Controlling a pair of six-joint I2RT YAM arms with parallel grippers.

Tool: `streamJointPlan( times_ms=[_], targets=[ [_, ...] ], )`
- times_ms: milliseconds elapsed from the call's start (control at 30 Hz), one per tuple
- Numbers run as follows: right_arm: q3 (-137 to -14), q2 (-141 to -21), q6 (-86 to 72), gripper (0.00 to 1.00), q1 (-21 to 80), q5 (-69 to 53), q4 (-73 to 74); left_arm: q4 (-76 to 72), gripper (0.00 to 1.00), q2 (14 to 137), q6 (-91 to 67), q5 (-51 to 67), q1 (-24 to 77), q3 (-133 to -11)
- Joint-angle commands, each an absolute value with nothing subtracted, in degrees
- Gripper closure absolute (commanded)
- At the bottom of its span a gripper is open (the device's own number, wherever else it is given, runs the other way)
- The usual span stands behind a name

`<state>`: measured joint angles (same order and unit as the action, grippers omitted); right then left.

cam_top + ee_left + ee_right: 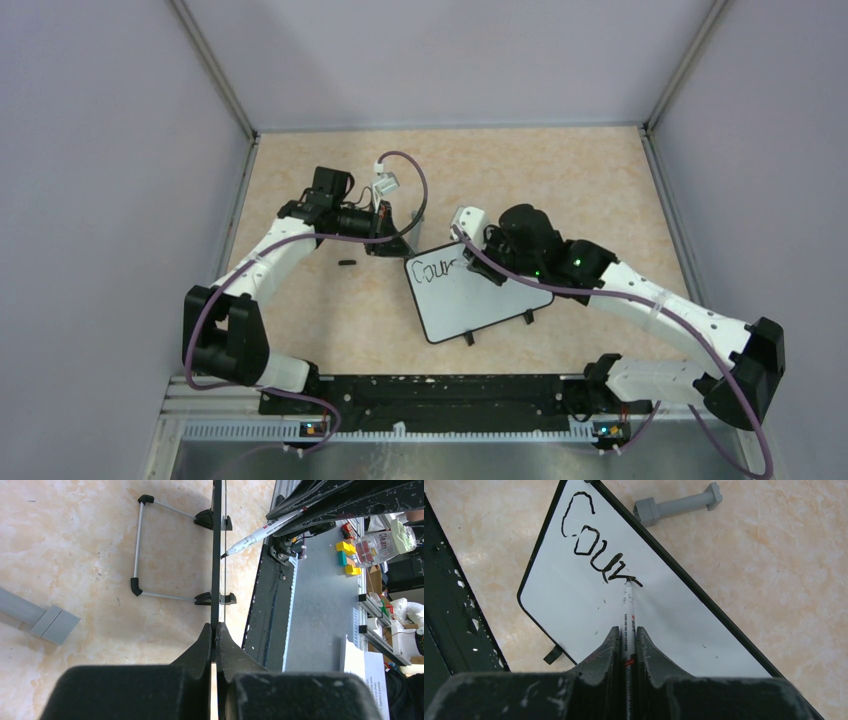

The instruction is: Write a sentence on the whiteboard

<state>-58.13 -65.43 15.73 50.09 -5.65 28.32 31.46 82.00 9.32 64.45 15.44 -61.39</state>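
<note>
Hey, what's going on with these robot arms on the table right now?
The two arms are writing on a whiteboard. The left gripper is shut on the whiteboard's edge, apparently steadying it. The right gripper holds a marker with its tip on the white surface. The sentence reads only "Cour", so most of it is not yet written.

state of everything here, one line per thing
whiteboard: propped at a tilt, edge clamped
sentence: unfinished, only "Cour" written
marker: uncapped, tip on the board at the last stroke
left end effector: shut on the whiteboard's edge
right end effector: shut on the marker
</note>
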Motion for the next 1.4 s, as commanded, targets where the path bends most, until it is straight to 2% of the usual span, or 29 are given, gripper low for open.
streamJointPlan(
  times_ms=[0, 300, 567, 1367],
  targets=[
    [-57.6, -64.7, 16.9, 1.0, 50.2, -5.3, 28.6, 32.9, 1.0, 81.2, 9.9, 65.4, 16.0, -60.2],
    [-56.7, -63.7, 17.8, 1.0, 50.2, -5.3, 30.2, 32.8, 1.0, 81.2, 9.9, 65.3, 15.9, -60.2],
    [-57.9, -62.6, 16.5, 1.0, 49.4, -0.3, 28.6, 32.9, 1.0, 81.1, 9.7, 65.5, 16.0, -60.3],
    [-59.9, -63.5, 14.9, 1.0, 49.0, -0.2, 25.8, 32.8, 1.0, 80.9, 9.8, 65.5, 16.0, -60.1]
  ],
)
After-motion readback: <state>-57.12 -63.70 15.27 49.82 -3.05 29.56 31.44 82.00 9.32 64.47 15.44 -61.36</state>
